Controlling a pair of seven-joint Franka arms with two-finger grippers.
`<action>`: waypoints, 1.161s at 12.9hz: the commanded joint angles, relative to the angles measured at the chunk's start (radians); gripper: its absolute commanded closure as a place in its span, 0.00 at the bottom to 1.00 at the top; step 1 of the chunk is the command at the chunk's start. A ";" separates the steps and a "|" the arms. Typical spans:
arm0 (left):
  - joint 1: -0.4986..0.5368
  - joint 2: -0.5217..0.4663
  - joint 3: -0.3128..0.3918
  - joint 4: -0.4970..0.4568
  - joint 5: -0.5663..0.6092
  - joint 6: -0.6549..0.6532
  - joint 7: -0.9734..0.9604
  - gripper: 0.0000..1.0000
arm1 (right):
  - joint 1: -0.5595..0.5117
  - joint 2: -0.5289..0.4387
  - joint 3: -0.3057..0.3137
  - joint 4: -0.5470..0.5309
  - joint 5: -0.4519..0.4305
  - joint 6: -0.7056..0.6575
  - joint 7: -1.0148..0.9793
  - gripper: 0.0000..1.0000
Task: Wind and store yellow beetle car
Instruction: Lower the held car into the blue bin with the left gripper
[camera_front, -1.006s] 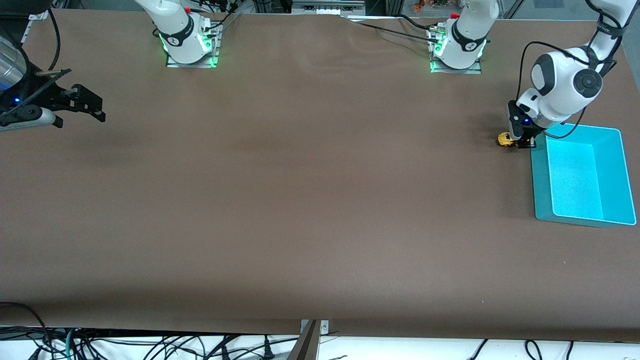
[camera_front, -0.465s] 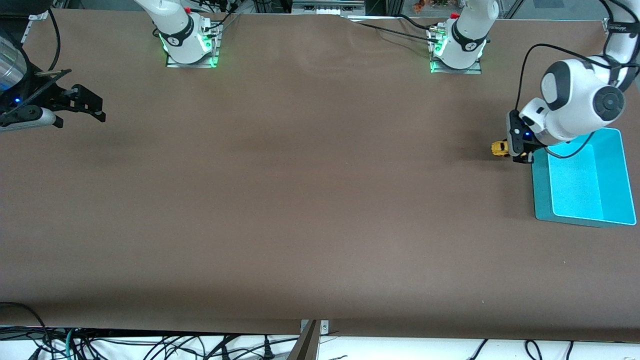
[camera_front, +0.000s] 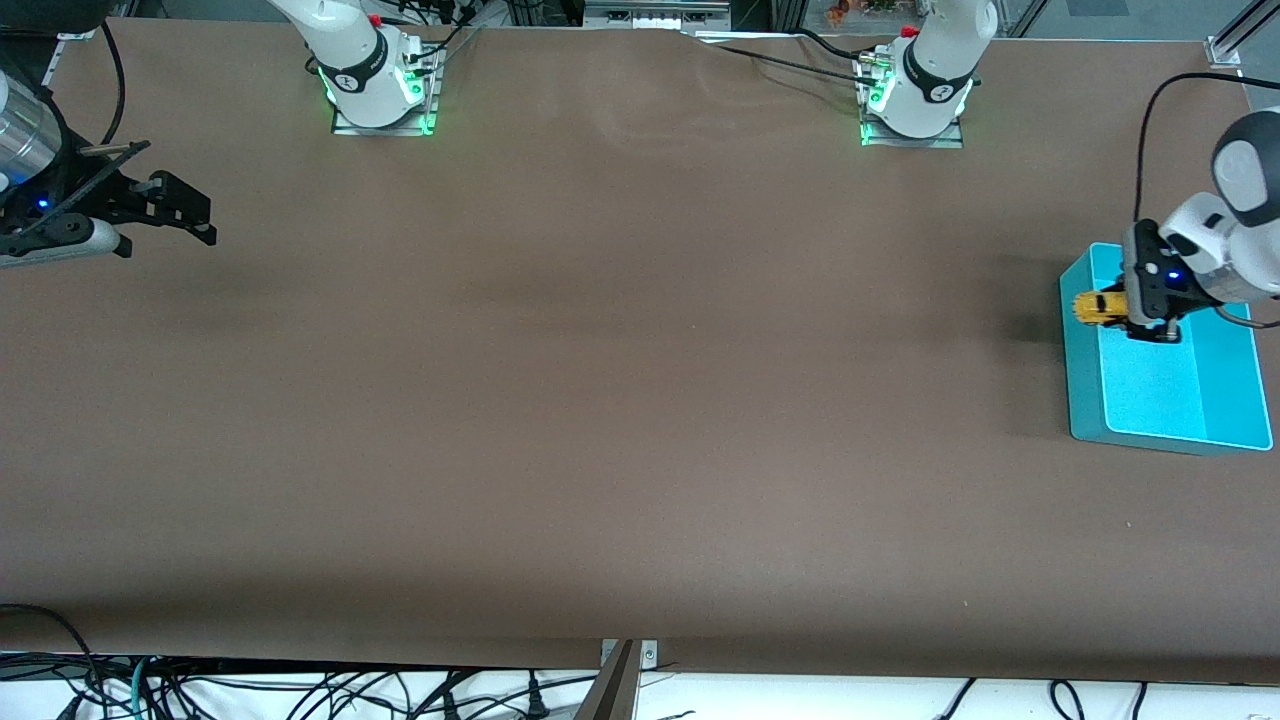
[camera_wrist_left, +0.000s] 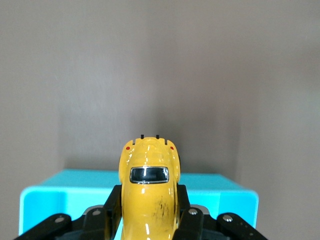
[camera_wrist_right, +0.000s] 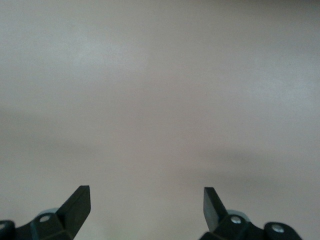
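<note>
Storing: my left pincer (camera_front: 1128, 318) pinches the yellow beetle car (camera_front: 1092, 307) over the teal bin (camera_front: 1166, 436) rim.
Technique: centre over bin, lower, then release.
Right pincer (camera_front: 190, 212): spread, waiting at 9 o'clock.

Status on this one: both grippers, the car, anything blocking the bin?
Left gripper shut on yellow beetle car, over teal bin edge. Right gripper open, waiting over table. Nothing blocking.

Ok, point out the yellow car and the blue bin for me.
yellow beetle car (camera_wrist_left: 149, 192), left wrist view, on its roof.
blue bin (camera_front: 1170, 437), front view, on its rim nearest the camera.
</note>
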 joint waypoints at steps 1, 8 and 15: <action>0.007 0.123 0.069 0.134 0.002 -0.018 0.148 1.00 | 0.009 0.012 0.000 0.029 -0.016 -0.025 0.015 0.00; 0.097 0.278 0.161 0.150 -0.020 0.205 0.317 1.00 | 0.009 0.012 0.000 0.029 -0.015 -0.025 0.015 0.00; 0.085 0.402 0.161 0.159 -0.131 0.386 0.351 1.00 | 0.009 0.012 0.000 0.029 -0.015 -0.030 0.015 0.00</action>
